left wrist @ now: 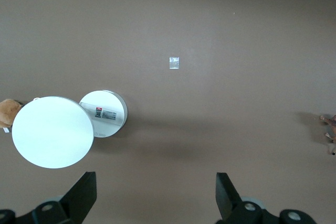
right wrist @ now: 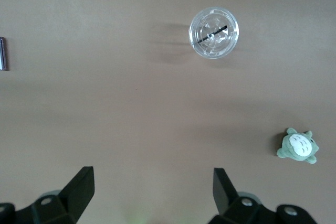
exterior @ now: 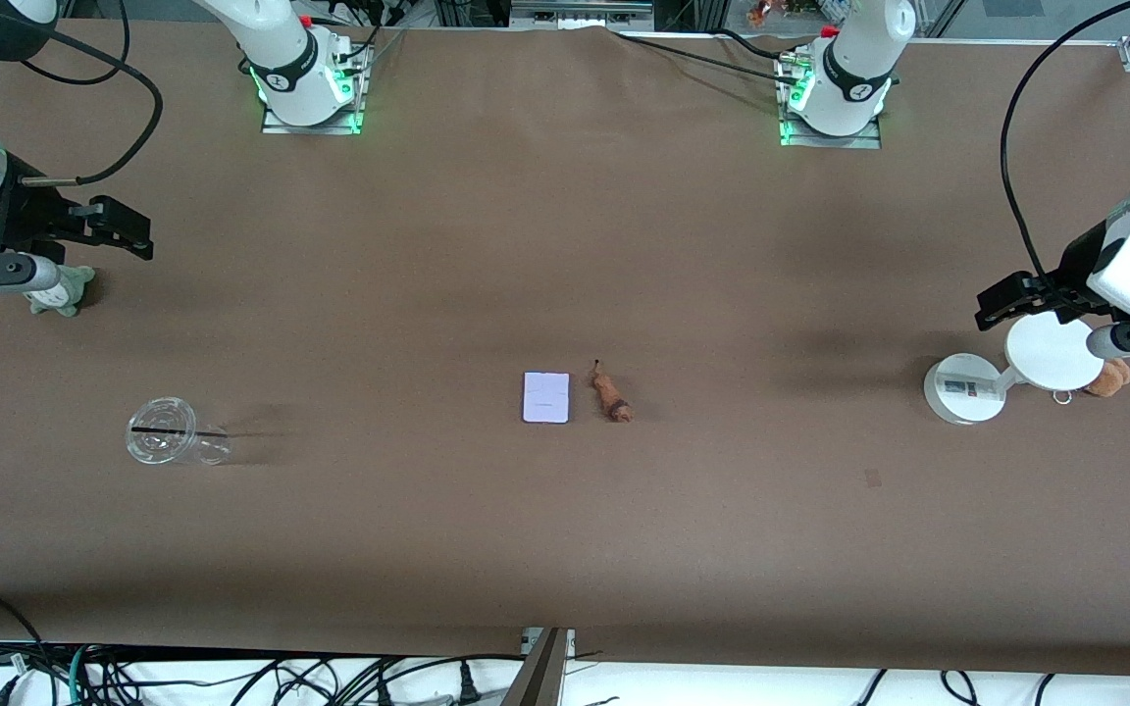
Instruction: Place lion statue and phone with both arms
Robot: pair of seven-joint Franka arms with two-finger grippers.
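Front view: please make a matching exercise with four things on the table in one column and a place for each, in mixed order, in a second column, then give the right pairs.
Things
1. phone
2. clear cup
3. green plush
4. white stand

Places
A. under the right hand, at the right arm's end of the table
B. mid-table, beside the lion statue
C. under the left hand, at the left arm's end
D. at the right arm's end, nearer to the front camera than the green plush

Pairs: 1-B, 2-D, 3-A, 4-C
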